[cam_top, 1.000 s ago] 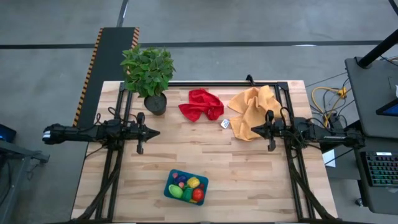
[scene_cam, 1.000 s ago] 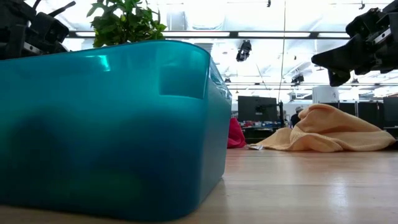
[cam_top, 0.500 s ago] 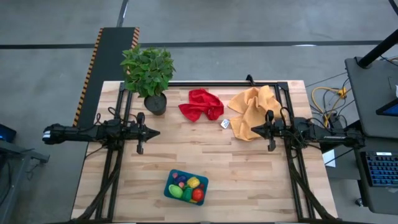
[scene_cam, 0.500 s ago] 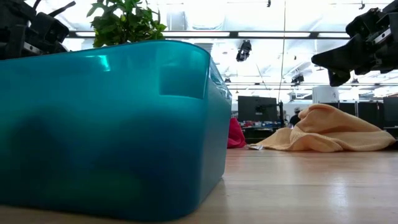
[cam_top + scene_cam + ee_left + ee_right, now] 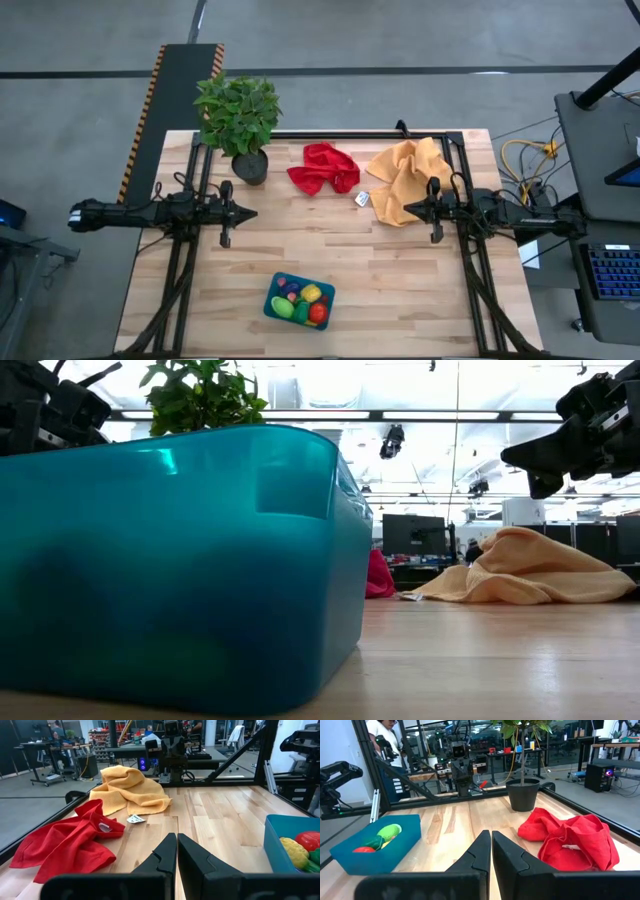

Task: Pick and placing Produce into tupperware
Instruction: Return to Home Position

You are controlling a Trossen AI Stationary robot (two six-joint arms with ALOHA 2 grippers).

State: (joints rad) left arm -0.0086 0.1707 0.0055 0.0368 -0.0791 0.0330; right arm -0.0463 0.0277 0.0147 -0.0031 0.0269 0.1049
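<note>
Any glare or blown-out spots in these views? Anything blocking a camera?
Low view: the ceiling lights wash out the background; the tupperware fills the left side, with a bright reflection on its wall. High view: even light, faint shadows on the table. Wrist views: no harsh glare; the left gripper and right gripper, both shut, hide some foreground.

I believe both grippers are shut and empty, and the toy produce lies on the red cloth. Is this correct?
Not quite: the produce lies inside the teal tupperware, not on the red cloth, as the high view shows. The left gripper and the right gripper are indeed shut and empty.
</note>
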